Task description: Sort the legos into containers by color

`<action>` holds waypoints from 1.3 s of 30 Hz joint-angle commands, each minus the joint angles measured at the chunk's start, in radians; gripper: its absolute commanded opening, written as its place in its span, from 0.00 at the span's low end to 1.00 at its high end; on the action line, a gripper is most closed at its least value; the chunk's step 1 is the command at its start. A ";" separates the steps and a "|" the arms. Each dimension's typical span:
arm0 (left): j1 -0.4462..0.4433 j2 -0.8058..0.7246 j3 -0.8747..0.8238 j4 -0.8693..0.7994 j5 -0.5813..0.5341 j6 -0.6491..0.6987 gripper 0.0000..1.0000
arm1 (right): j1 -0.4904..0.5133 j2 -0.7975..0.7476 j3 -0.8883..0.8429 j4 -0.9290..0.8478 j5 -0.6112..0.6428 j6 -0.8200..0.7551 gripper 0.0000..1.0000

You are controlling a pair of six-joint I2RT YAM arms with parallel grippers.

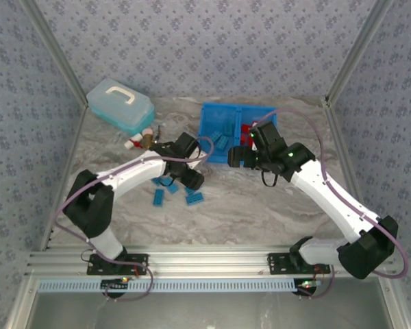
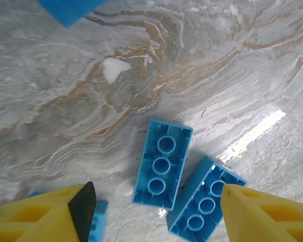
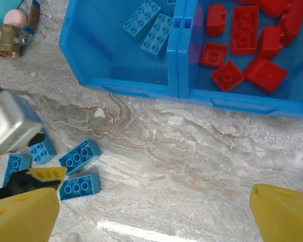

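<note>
Several blue legos [image 1: 171, 188] lie loose on the marble table by my left gripper [image 1: 192, 179]. In the left wrist view that gripper [image 2: 157, 201] is open and holds nothing. Two blue legos lie studs-down under it, one [image 2: 161, 164] between the fingers and one [image 2: 204, 201] against the right finger. A third [image 2: 97, 222] peeks from behind the left pad. The bright blue bin [image 1: 212, 113] holds blue legos [image 3: 149, 27] in its left container and red legos [image 3: 242, 40] in its right. My right gripper [image 3: 151, 201] hangs open and empty over bare table in front of the bin.
A pale blue lidded box [image 1: 120, 104] with a white handle stands at the back left. Small red-white and brass items [image 3: 10, 35] lie between it and the bin. Patterned walls and metal posts close in the table on three sides.
</note>
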 commanded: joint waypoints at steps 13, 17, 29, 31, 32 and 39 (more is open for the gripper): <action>0.012 0.184 0.010 0.025 0.054 0.045 0.63 | 0.006 0.003 0.011 -0.035 0.032 0.006 1.00; 0.012 0.214 -0.005 0.044 0.057 0.039 0.61 | 0.007 0.008 0.022 -0.036 0.034 0.008 1.00; 0.015 0.055 0.022 0.068 0.054 -0.013 0.29 | 0.009 0.006 0.032 -0.048 0.048 0.015 1.00; 0.015 -0.008 0.049 0.056 0.043 -0.023 0.29 | 0.008 0.003 0.030 -0.048 0.050 0.015 1.00; 0.016 -0.040 0.068 0.051 0.036 -0.029 0.30 | 0.009 0.001 0.032 -0.050 0.049 0.015 1.00; 0.032 0.018 0.314 0.072 -0.071 -0.059 0.32 | 0.008 -0.006 0.033 -0.040 0.060 0.012 1.00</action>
